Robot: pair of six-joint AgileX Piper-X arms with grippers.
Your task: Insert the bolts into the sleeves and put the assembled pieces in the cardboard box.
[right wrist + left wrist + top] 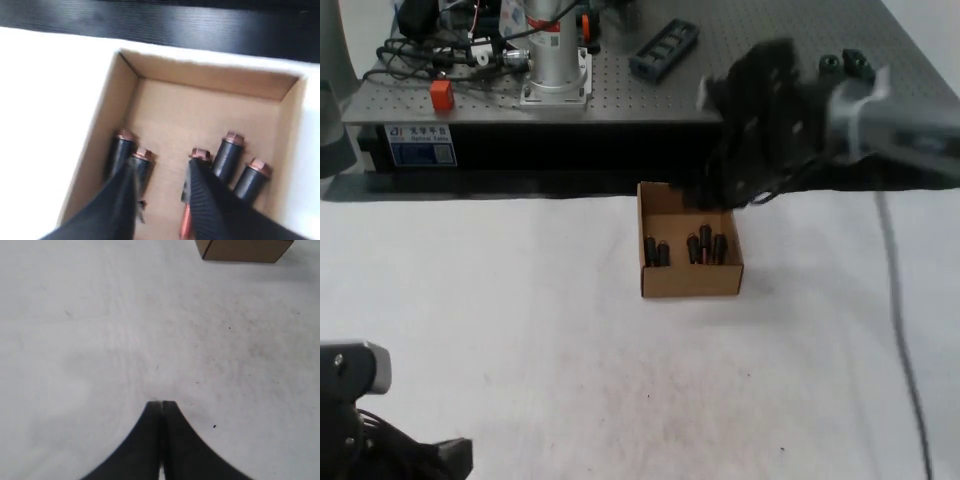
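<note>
The right gripper (162, 169), fingers spread, hangs over the cardboard box (210, 75); five assembled pieces (229, 155) (black sleeves, copper heads) lie inside. The left gripper (161, 404), fingers pressed together, is above white cloth (100, 330).

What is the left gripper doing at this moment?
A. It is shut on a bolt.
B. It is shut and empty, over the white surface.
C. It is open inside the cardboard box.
B: in the left wrist view the left gripper has its fingertips pressed together with nothing between them, over the bare white surface, apart from the cardboard box.
</note>
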